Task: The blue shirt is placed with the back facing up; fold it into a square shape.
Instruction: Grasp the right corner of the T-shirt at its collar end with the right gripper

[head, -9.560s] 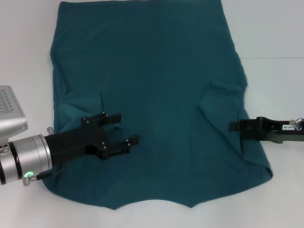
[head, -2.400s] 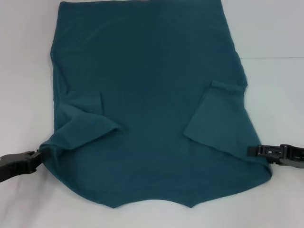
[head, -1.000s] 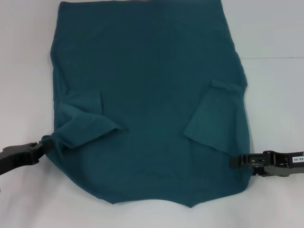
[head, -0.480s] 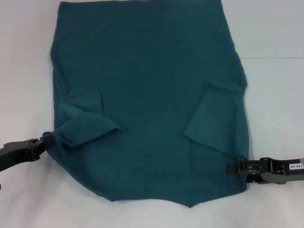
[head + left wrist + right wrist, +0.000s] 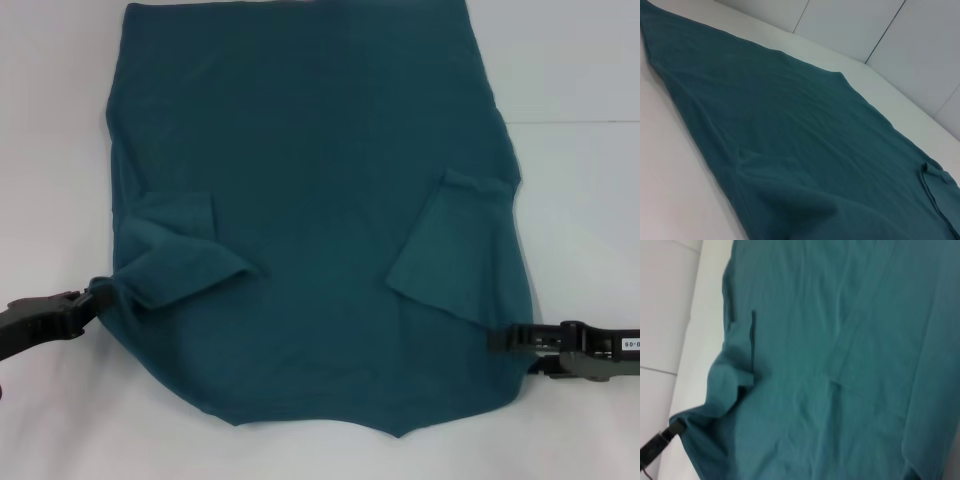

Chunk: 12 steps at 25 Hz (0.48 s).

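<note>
The blue shirt [image 5: 310, 200] lies flat on the white table [image 5: 580, 200], its long axis running from near to far. The straight hem is at the far end. The collar end is nearest the robot, where the cloth comes to a shallow notch. Both short sleeves are folded inward over the body: the left sleeve [image 5: 185, 270] lies as a slanted flap on the left, the right sleeve [image 5: 450, 255] as a neater flap on the right.

The left gripper [image 5: 92, 297] is low at the near-left shoulder edge, coming in from outside. The cloth bunches into a small peak right at its tip, so I take it to be pinching the shirt's edge there. The right gripper [image 5: 497, 342] reaches in from the right at the near-right shoulder edge. Its tip overlaps the cloth, but I cannot tell whether it is spread or pressed together. The right wrist view also shows the left gripper [image 5: 660, 440] far off at the bunched corner.

What matters for the coming fold is that both grippers sit at the near end, one on each side, with the shirt's whole length stretching away from them toward the far hem. Carrying the shoulders away over the body would halve that length. Neither arm is better placed; each has its own corner.
</note>
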Motion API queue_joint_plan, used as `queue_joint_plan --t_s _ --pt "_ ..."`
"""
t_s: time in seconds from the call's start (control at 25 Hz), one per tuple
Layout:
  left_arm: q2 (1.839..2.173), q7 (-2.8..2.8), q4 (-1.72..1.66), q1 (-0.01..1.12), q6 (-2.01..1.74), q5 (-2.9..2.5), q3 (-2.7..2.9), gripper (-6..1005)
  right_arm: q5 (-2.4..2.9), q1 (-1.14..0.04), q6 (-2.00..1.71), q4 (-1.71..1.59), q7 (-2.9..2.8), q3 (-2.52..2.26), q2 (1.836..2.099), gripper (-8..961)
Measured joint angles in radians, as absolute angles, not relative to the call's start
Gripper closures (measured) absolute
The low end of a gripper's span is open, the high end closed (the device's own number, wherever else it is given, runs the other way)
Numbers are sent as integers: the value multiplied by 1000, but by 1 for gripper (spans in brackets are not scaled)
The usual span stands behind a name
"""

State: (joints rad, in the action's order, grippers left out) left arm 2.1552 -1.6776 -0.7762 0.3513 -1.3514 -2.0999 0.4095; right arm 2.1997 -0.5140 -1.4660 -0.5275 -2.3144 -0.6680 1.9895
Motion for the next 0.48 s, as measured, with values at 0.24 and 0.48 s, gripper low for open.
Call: queue_joint_plan --t_s 0.24,0.48 --pt "2155 -1676 -775 355 -1350 -2100 412 981 2198 -514 -1463 -528 -2303 -640 1992 40" --pt "2155 -1675 -773 356 -1349 -2100 414 979 2197 -499 -1484 -528 -2296 -604 1992 40"
